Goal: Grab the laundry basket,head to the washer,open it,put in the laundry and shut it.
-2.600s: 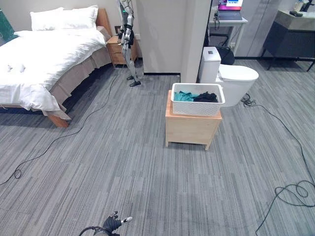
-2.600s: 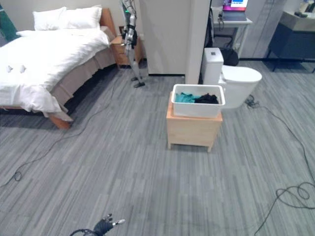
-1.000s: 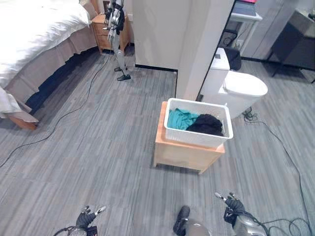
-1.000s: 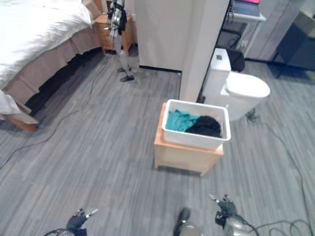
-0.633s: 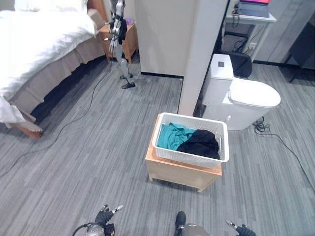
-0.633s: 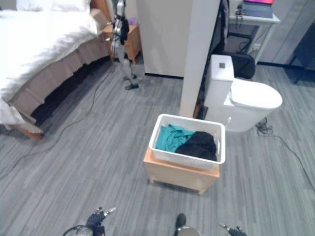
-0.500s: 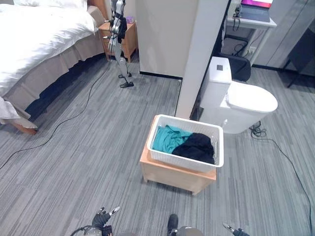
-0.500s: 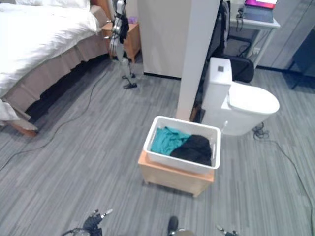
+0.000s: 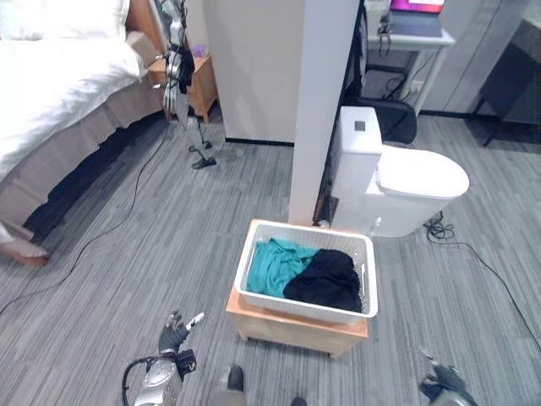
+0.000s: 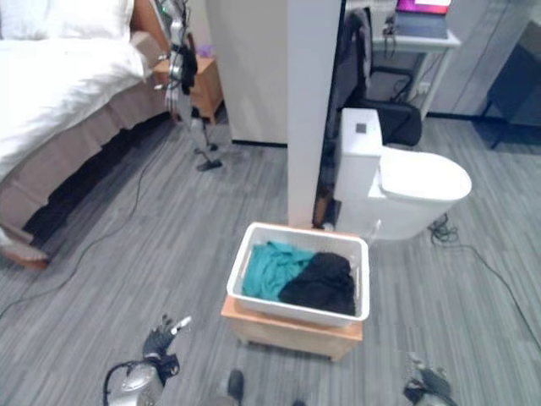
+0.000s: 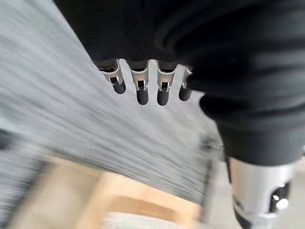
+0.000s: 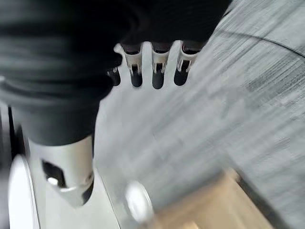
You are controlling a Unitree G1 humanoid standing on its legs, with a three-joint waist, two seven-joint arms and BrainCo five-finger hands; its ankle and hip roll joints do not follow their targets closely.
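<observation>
A white laundry basket (image 9: pixel 301 306) holding a teal cloth (image 9: pixel 269 264) and a black cloth (image 9: pixel 325 279) rests on a low wooden stand (image 9: pixel 292 330) just ahead of me. My left hand (image 9: pixel 172 337) hangs low at the lower left, a short way from the stand, fingers (image 11: pixel 138 88) straight and holding nothing. My right hand (image 9: pixel 441 387) sits at the lower right edge, to the right of the stand, fingers (image 12: pixel 155 71) straight and empty. Neither hand touches the basket.
A white pillar (image 9: pixel 321 101) rises right behind the basket, with a white toilet (image 9: pixel 397 182) to its right. A bed (image 9: pixel 51 101) lies at the far left; another robot figure (image 9: pixel 179 76) stands by a nightstand. Cables trail over the grey floor.
The camera has moved closer, so the basket now lies nearer and lower in view. Both hands stay low and empty at my sides.
</observation>
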